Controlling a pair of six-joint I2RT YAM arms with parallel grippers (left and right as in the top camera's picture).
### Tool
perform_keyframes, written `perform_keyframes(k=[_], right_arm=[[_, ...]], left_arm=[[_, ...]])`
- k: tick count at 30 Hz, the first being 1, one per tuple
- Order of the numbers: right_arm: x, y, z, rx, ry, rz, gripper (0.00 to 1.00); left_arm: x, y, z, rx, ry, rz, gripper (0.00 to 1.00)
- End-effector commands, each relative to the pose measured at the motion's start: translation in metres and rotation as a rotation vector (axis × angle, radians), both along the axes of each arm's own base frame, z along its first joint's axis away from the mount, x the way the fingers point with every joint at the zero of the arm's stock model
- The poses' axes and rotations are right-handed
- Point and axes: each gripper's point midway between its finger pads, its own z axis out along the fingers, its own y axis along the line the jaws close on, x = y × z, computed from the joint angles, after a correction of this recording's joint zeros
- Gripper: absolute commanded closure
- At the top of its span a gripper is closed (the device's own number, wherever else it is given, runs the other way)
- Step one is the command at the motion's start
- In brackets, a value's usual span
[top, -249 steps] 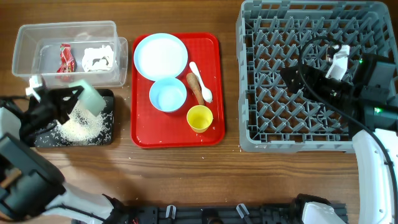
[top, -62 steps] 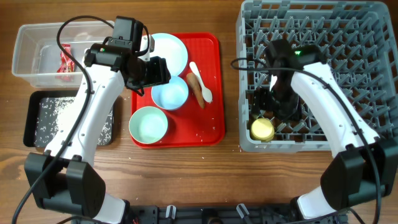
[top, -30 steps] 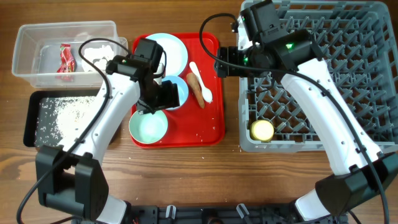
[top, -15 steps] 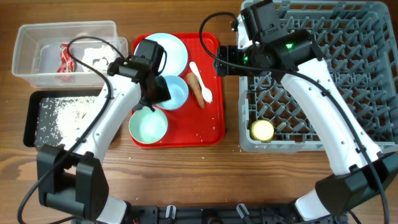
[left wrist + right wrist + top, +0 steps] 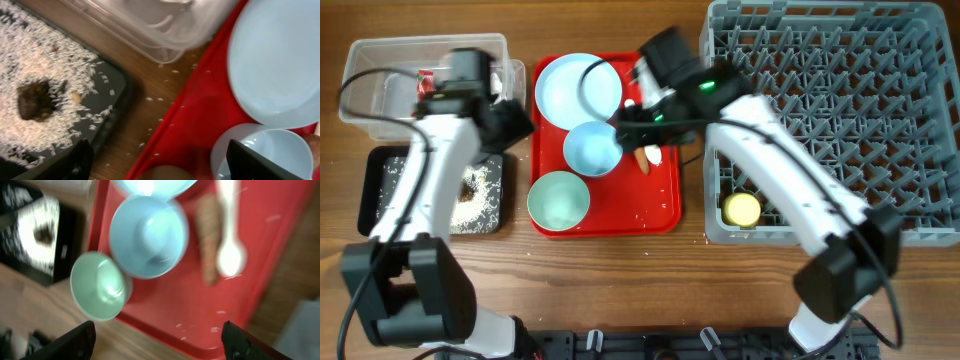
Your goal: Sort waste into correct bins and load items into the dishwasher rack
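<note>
black tray (image 5: 366, 205) holds rice (image 5: 30, 50) and a brown lump (image 5: 34, 99); left end effector (image 5: 165, 162) and right end effector (image 5: 160, 340) gape apart.

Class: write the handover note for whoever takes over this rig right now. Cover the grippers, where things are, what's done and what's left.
Left gripper: open, empty, over the gap between black tray and red tray.
Right gripper: open, empty, above the red tray.
Done: yellow cup in rack; rice and brown lump in black tray; wrapper in clear tub.
Left, all on red tray: sausage stick to a bin; plate, pale blue bowl, teal bowl, spoon to rack.
</note>
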Motion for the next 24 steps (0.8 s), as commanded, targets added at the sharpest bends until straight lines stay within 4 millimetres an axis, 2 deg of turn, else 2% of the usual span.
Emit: perform_keyframes(k=[1, 5, 9, 12, 13, 14, 15, 19, 24], right_arm=[[-0.033, 0.041, -0.035, -0.017, 0.106, 0.097, 0.21], [-0.065, 0.066, -0.073, -0.085, 0.175, 0.185, 0.3], [-0.079, 0.076, -0.106, -0.136, 0.22, 0.217, 0.44], [-0.086, 0.081, -0.122, -0.158, 0.243, 0.236, 0.54], [-0.088, 0.083, -0.127, -0.162, 0.246, 0.24, 0.55], [-0.087, 0.084, -0.128, -0.162, 0.247, 0.241, 0.55], [-0.087, 0.085, -0.132, -0.163, 0.248, 0.239, 0.55], [-0.082, 0.087, -0.141, -0.162, 0.256, 0.199, 0.55], [-0.075, 0.093, -0.142, -0.139, 0.246, 0.15, 0.55]], left_arm=[[-0.008, 0.014, 0.006, -0.099, 0.011, -0.066, 0.15], [-0.015, 0.027, 0.004, -0.087, 0.036, -0.075, 0.15], [-0.015, 0.028, 0.004, -0.085, 0.034, -0.075, 0.14], [-0.014, 0.029, 0.004, -0.081, 0.03, -0.074, 0.12], [-0.014, 0.029, 0.004, -0.082, 0.031, -0.074, 0.1], [-0.015, 0.029, 0.004, -0.082, 0.032, -0.074, 0.08], [-0.015, 0.029, 0.004, -0.082, 0.032, -0.074, 0.0], [-0.015, 0.029, 0.004, -0.082, 0.031, -0.074, 0.0], [-0.014, 0.029, 0.004, -0.082, 0.031, -0.074, 0.0]])
